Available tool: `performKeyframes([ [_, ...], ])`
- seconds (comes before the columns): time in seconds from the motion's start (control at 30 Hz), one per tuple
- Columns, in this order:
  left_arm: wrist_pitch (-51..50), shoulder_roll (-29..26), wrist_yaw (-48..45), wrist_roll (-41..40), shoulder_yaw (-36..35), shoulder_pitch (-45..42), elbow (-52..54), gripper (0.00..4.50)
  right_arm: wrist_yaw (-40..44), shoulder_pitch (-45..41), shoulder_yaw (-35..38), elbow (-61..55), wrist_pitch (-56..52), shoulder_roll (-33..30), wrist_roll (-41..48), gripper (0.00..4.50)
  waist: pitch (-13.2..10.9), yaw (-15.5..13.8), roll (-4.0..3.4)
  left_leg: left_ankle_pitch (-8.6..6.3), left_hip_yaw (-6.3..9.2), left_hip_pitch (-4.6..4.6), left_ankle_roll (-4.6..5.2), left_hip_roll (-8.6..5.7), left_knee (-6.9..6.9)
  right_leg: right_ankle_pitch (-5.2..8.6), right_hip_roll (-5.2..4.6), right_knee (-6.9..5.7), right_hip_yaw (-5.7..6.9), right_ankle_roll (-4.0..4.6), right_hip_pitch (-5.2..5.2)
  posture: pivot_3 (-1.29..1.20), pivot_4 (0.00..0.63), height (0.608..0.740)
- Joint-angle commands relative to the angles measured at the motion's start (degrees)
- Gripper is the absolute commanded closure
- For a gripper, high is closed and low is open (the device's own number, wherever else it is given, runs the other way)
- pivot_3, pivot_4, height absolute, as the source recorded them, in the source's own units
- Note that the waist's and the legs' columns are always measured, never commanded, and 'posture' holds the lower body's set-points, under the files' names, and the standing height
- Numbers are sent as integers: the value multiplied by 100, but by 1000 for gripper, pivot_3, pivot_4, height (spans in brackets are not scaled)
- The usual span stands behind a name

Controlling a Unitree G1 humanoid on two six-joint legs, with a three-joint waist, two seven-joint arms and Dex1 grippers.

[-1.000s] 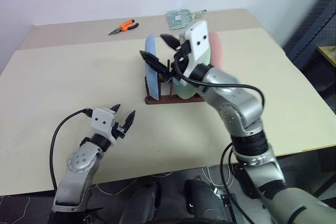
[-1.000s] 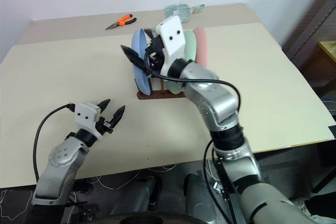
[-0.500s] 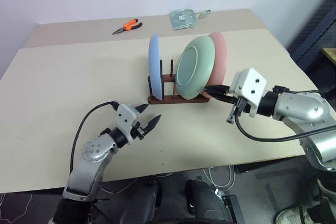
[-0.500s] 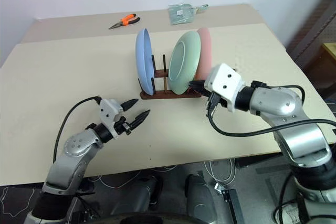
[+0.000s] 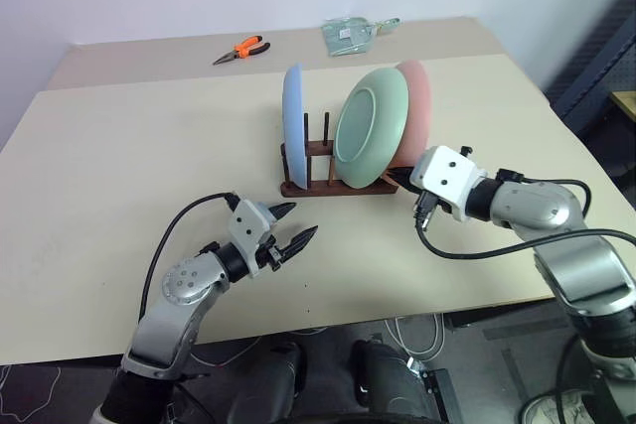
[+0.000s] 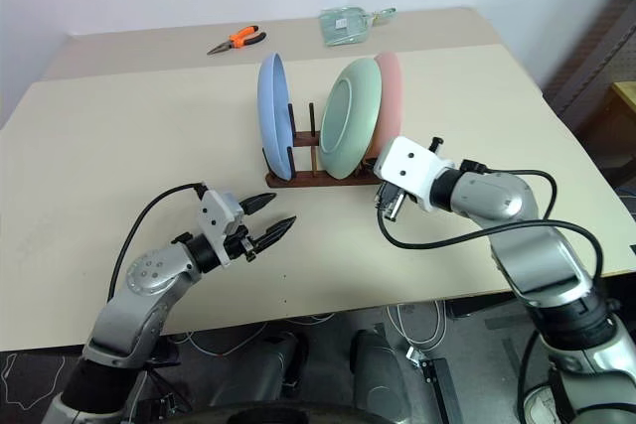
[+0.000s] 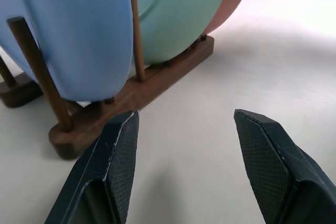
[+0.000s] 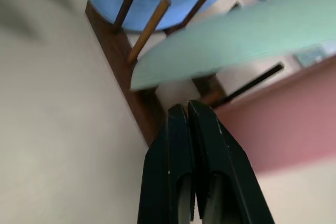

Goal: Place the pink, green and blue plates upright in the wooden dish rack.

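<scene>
While plates [image 5: 373,126] stand on edge across rack [image 5: 333,184], left claw [image 5: 295,225] spread, right claw [image 8: 189,114] pressed together, seemingly empty.

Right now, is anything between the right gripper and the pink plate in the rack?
Nothing visible. The right gripper, shut and empty, points at the wooden dish rack end where the pink plate stands, beside the green plate; its fingertips are already at that end.
</scene>
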State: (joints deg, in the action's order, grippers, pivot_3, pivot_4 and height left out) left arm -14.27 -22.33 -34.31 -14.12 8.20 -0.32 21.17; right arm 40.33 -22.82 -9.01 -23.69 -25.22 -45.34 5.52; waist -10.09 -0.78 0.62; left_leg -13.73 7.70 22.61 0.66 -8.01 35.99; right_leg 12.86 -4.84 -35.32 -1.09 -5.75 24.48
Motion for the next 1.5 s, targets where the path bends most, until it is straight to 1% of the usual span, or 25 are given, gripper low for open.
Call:
performKeyframes([
  [0.03,22,-14,84,22,-49,94,325,1551,10,-303,39,-89,208,193,-53,4441,0,-4,0,0,0,0,0,0,1,0,1,0,0,0,0,0,150,740],
  [0.4,13,8,137,24,-10,67,294,1551,147,-594,-19,-153,295,418,-124,4441,0,1,0,0,0,-1,0,0,2,-1,2,-2,0,0,0,0,150,740],
  [0.6,16,16,113,23,23,22,259,1551,191,-668,-24,-401,169,625,5,4441,0,-3,0,0,1,0,0,0,2,-1,2,-1,0,0,0,0,150,740],
  [0.8,28,17,141,56,19,59,258,1551,298,-526,9,-472,5,488,-97,4441,0,-2,0,0,1,-1,0,0,2,-1,3,-2,0,0,0,0,150,740],
  [0.9,52,-66,197,116,-130,154,188,1551,550,-123,303,-408,52,141,11,4441,0,-26,1,0,0,0,0,0,2,-1,3,-1,0,0,0,0,150,740],
  [1.03,188,-464,151,100,-791,458,-66,1551,1104,1019,1142,-404,12,-54,910,4441,0,-87,1,-3,0,0,4,0,0,-1,1,2,1,-1,-1,0,150,740],
  [1.1,261,-588,150,108,-979,553,-172,1551,1147,1314,1398,-249,58,2,1113,4441,-4,-79,-10,-3,-1,-3,4,4,-1,-1,4,0,-1,0,-1,0,150,740],
  [1.23,493,-772,179,180,-1384,797,-523,1551,922,1537,1562,660,596,160,881,4441,-3,-92,-12,-7,-5,-10,-3,4,11,6,4,0,-4,19,-13,0,150,740],
  [1.37,574,-795,310,216,-1631,948,-584,1551,731,1307,1655,1346,958,395,886,4441,-4,-130,-12,-4,-7,-12,2,4,7,4,4,1,-4,18,-11,0,150,740],
  [1.5,681,-799,339,332,-1688,1092,-594,1551,738,1126,1558,1845,1300,496,796,4441,-5,-141,-15,-4,-8,-11,2,4,5,-2,3,0,-5,7,-8,0,150,740],
])
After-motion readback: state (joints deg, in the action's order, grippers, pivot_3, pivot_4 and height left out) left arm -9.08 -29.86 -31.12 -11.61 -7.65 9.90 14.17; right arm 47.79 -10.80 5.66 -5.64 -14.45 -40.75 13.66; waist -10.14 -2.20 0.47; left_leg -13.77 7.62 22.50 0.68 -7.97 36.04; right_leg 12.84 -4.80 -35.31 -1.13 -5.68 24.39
